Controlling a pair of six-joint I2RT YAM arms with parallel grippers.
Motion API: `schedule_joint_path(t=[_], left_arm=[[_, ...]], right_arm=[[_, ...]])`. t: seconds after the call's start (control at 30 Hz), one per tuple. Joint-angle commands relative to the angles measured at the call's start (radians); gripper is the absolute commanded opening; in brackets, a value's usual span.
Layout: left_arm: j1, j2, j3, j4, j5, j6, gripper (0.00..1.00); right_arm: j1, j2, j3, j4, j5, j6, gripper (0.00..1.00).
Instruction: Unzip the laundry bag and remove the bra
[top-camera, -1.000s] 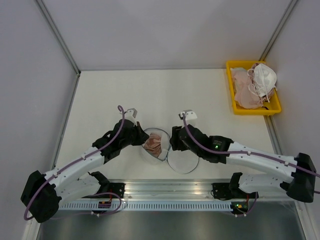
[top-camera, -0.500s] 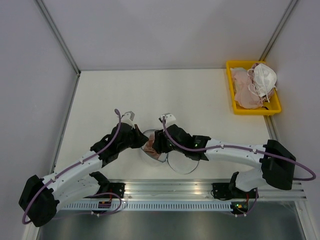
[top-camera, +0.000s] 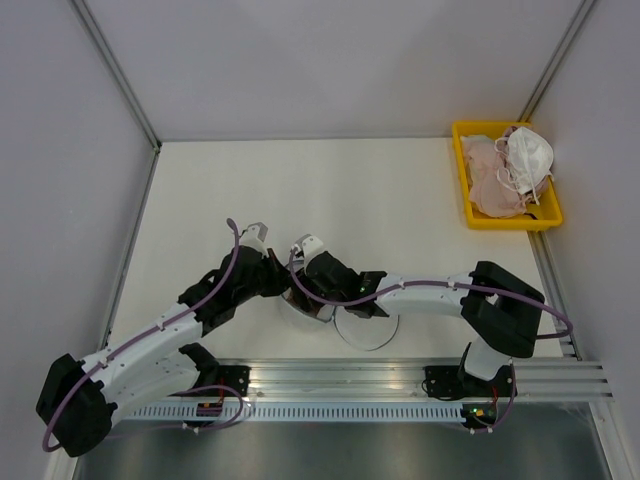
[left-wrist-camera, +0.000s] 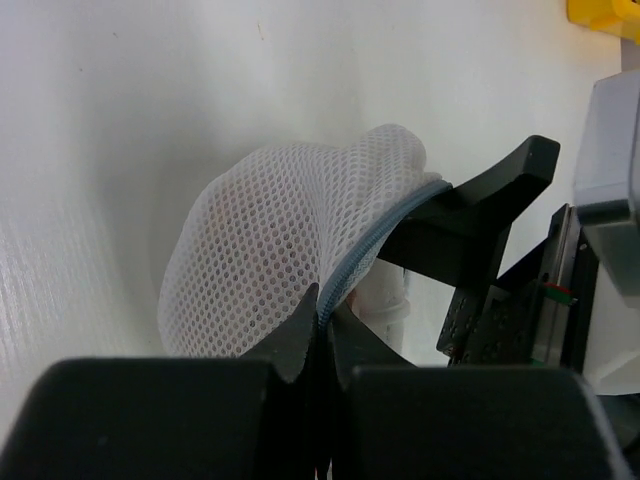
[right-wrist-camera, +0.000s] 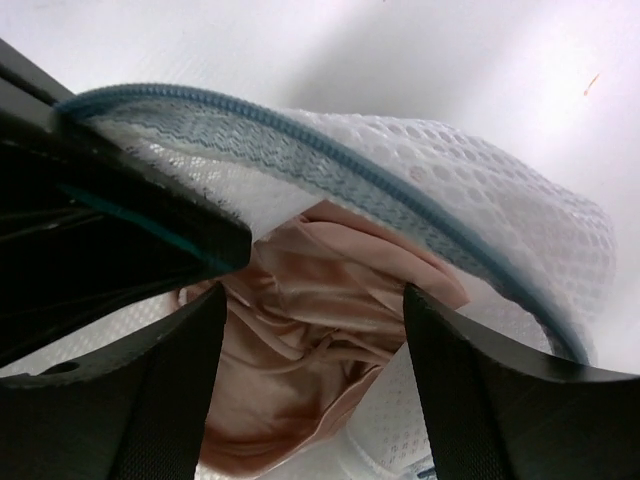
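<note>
Nearest the arm bases, the left gripper (left-wrist-camera: 320, 322) has its fingers pressed together on the bag (left-wrist-camera: 270, 250), pinching the rim right at the zipper (left-wrist-camera: 375, 240). Its own view shows the mesh dome rising from that pinch. The grip looks meant to anchor the pouch and lift one lip, so the mouth stays wide and the light mesh does not slide or fold shut when something reaches in. Just beside it, the right gripper (right-wrist-camera: 315, 295) comes at that mouth with its fingers spread apart. One sits on each side of the bra (right-wrist-camera: 285, 400), clamped on nothing yet. The bra lies crumpled inside the opened bag, under the raised blue-grey zipper edge, its pink folds bunched between the two fingers. The fingers seem set that wide to take a thick fold rather than a thin skin of fabric, and I judge the next move to be closing on the bra alone, without catching the mesh. From above, a round mesh flap (top-camera: 365, 328) lies flat on the table (top-camera: 350, 180) beside the bag, under the right arm, out of the way. Well apart, in the far right corner, a yellow tray (top-camera: 510, 226) holds pale garments (top-camera: 487, 175) and a white cupped item (top-camera: 528, 150).
</note>
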Motion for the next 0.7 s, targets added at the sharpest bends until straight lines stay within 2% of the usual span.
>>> schedule_joint_path(t=[0.0,0.2,0.47,0.57,0.67], left_arm=[[-0.005,-0.023,0.007,0.007,-0.002,-0.014,0.02],[-0.005,-0.020,0.007,0.002,0.002,-0.011,0.02],[-0.005,-0.024,0.008,0.004,0.004,-0.014,0.02],[-0.005,-0.029,0.011,0.004,0.005,-0.014,0.02],[-0.005,-0.032,0.011,0.002,0.005,-0.014,0.02]], right_arm=[[0.006,0.027,0.050,0.045,0.045,-0.145,0.77],[0.006,0.027,0.031,0.070,0.103,-0.259,0.80],[-0.005,0.124,0.094,0.065,0.079,-0.254,0.76],[-0.005,0.138,0.104,0.073,0.066,-0.251,0.71],[-0.008,0.145,0.117,0.068,0.062,-0.250,0.58]])
